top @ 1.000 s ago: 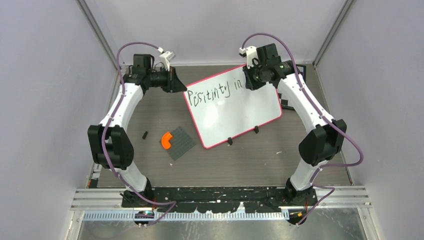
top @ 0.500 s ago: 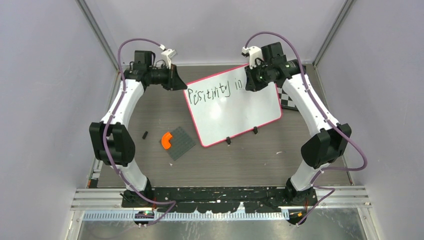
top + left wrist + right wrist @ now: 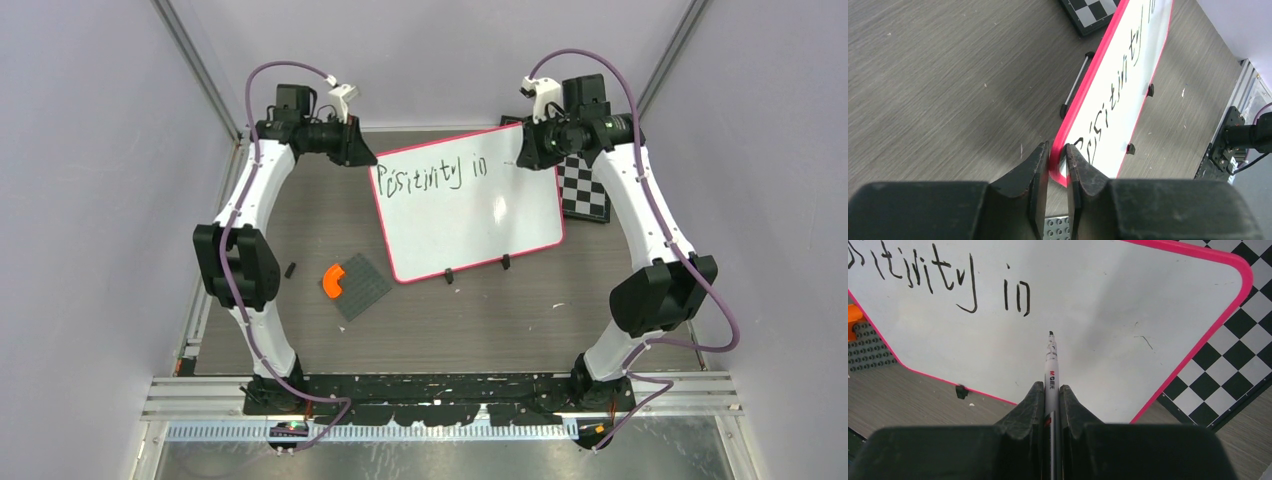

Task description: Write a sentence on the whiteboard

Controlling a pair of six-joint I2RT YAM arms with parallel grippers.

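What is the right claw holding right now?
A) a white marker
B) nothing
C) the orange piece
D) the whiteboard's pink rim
A: in the right wrist view the right claw is shut on a white marker, whose tip points at the whiteboard below and right of the written "in".

The whiteboard [image 3: 480,225] stands mid-table — chessboard [image 3: 585,185] beside its right edge, studded plate [image 3: 362,287] front-left.

Smooth glossy whiteboard [image 3: 470,220] edged in pink plastic, in the matt black left gripper [image 3: 1057,148]; glossy white plastic marker [image 3: 1051,362] in the right gripper [image 3: 1051,388]; matt wood-grain desk [image 3: 948,85] beneath both.
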